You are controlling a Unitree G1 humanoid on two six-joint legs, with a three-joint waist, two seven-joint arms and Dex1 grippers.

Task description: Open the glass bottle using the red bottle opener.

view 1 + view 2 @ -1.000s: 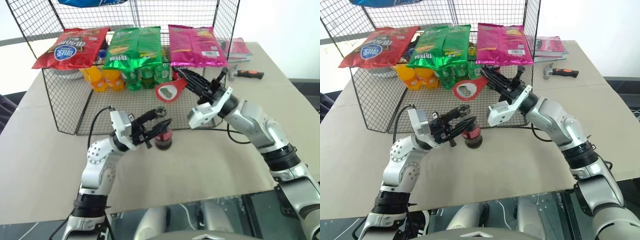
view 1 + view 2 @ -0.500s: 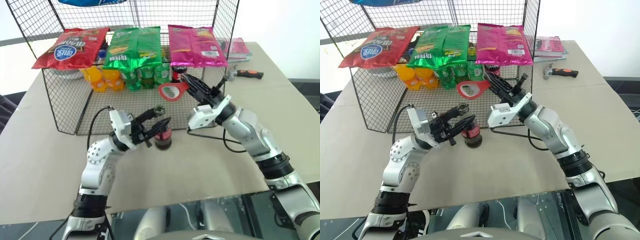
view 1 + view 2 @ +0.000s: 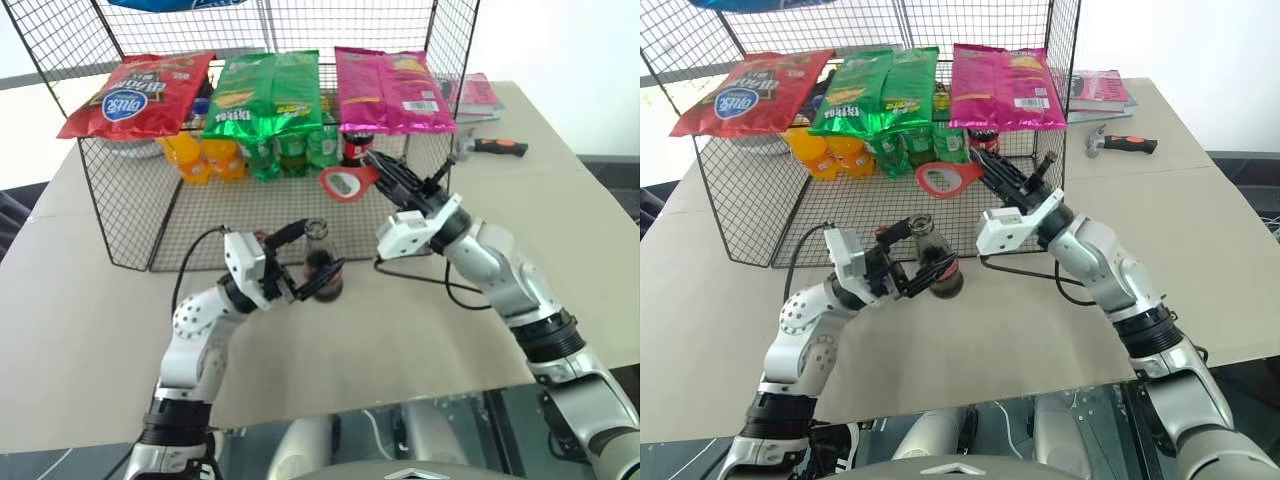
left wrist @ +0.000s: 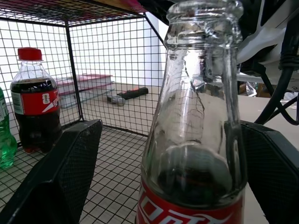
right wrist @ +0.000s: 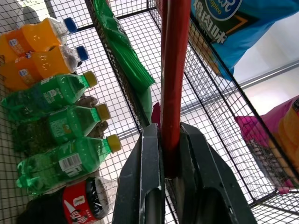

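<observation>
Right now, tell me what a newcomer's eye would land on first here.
The glass bottle stands uncapped on the table, between the open fingers of the left gripper. Just beyond it, the right gripper holds the red bottle opener raised before the wire rack of bright snack bags.

The red chip bag (image 3: 135, 92) on top of the wire rack has a round blue badge with white letters, and they look upside down from here, so I cannot read the word. The green chip bag (image 3: 262, 92) has a yellow patch with small print, and the pink chip bag (image 3: 390, 88) has a white barcode sticker, but both are too small to read. The glass bottle (image 4: 196, 140) has white curly letters on its red label, cut off at the edge, and the blue bag (image 5: 233, 23) shows a few white letters that I cannot make out.
</observation>
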